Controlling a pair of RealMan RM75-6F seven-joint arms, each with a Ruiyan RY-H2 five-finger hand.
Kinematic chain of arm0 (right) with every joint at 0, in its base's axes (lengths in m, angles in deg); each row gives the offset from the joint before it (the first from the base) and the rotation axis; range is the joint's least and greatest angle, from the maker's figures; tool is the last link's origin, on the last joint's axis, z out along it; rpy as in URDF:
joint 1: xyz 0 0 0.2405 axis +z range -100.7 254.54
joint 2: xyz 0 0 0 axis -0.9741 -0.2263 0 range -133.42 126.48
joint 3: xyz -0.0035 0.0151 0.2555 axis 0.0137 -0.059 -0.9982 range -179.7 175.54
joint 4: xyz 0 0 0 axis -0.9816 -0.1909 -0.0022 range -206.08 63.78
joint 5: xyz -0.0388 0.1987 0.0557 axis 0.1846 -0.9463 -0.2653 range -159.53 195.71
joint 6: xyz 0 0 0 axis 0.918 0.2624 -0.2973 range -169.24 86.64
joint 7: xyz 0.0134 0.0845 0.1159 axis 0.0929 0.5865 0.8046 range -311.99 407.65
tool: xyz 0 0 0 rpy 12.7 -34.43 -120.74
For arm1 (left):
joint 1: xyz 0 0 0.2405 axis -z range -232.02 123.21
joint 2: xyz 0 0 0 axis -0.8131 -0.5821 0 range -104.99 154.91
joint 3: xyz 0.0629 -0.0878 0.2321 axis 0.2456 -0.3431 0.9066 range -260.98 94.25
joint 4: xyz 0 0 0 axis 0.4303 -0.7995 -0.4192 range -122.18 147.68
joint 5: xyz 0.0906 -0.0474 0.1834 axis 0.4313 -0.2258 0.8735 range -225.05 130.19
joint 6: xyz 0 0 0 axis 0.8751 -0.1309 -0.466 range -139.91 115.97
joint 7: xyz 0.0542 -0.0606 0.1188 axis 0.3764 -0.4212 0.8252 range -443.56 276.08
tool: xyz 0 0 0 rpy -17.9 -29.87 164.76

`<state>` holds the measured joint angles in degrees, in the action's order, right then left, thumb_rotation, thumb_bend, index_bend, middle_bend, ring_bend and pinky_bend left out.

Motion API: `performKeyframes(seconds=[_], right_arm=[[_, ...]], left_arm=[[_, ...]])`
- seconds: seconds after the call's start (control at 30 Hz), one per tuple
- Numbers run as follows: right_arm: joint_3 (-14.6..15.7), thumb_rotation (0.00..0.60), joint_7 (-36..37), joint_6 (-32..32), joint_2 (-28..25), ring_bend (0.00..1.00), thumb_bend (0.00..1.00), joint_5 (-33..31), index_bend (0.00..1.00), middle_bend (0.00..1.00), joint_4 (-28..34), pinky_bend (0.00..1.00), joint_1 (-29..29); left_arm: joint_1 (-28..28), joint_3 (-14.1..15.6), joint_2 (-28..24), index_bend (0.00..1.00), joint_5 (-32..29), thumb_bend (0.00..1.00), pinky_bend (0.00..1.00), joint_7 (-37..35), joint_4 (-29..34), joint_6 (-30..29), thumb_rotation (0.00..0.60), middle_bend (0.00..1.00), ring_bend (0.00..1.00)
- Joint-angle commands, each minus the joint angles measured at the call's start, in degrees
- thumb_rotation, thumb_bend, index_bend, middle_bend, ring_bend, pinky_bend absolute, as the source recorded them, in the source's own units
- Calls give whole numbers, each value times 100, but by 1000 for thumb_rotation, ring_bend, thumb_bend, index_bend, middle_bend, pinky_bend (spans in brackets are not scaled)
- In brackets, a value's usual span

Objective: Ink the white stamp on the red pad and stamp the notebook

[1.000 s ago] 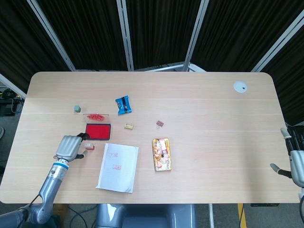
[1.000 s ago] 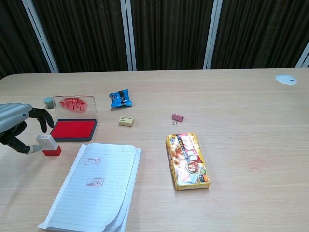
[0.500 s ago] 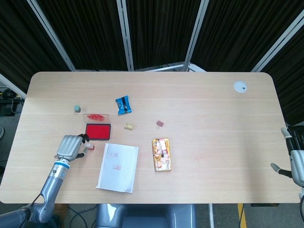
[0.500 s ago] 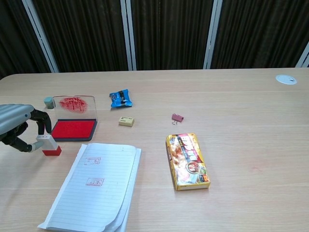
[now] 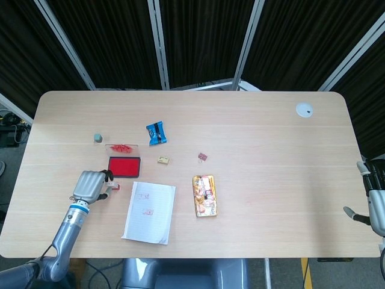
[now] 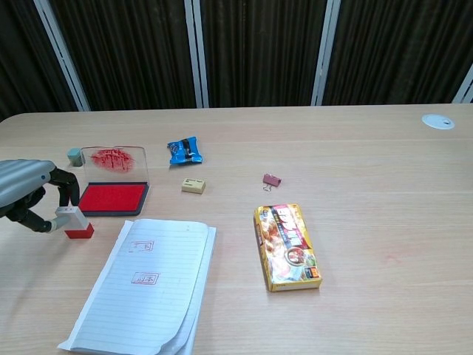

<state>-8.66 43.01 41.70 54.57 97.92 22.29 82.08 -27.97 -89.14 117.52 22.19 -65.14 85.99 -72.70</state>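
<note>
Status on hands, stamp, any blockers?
Left hand pinches white stamp beside red ink pad. Right hand idle at table edge. Lined notebook unobstructed.

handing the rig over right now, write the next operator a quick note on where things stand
Left hand: fingers closed around the white stamp, which stands on the table just in front of the red pad.
Right hand: at the table's far right edge, holding nothing; its finger pose is hard to read.
Red pad: open, its clear lid upright behind it. The notebook lies open beside the stamp, toward the table's middle.
Done: two red marks already show on the notebook page.
Left: unclear whether another impression is wanted. If so, lift the stamp, press it on the pad, then onto a free part of the page.
</note>
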Motion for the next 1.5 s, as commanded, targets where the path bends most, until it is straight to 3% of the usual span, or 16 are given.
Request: performKeyframes(seconds=[0.03, 0.53, 1.0, 1.17, 1.5], right_arm=[[-3, 600, 1, -4, 2, 0, 0, -11, 0, 0, -4, 0, 1], [-13, 600, 0, -3, 10, 0, 0, -35, 0, 0, -21, 0, 2], [-12, 600, -54, -37, 47, 0, 0, -70, 0, 0, -49, 0, 16], [-54, 600, -131, 9, 54, 0, 0, -108, 0, 0, -39, 0, 20], [-115, 600, -197, -92, 116, 0, 0, -383, 0, 0, -176, 0, 27]], left_arm=[[15, -3, 13, 457, -20, 325, 867, -14, -18, 31, 600, 479, 833], [48, -19, -35, 497, -70, 364, 867, -94, 22, 83, 600, 511, 834], [297, -297, -698, 498, 192, 375, 867, -264, 793, 8, 600, 517, 835], [668, -505, -548, 504, 108, 375, 866, -135, 334, 278, 600, 522, 835], [1009, -555, -24, 518, -82, 376, 867, -435, -738, 704, 600, 533, 835]])
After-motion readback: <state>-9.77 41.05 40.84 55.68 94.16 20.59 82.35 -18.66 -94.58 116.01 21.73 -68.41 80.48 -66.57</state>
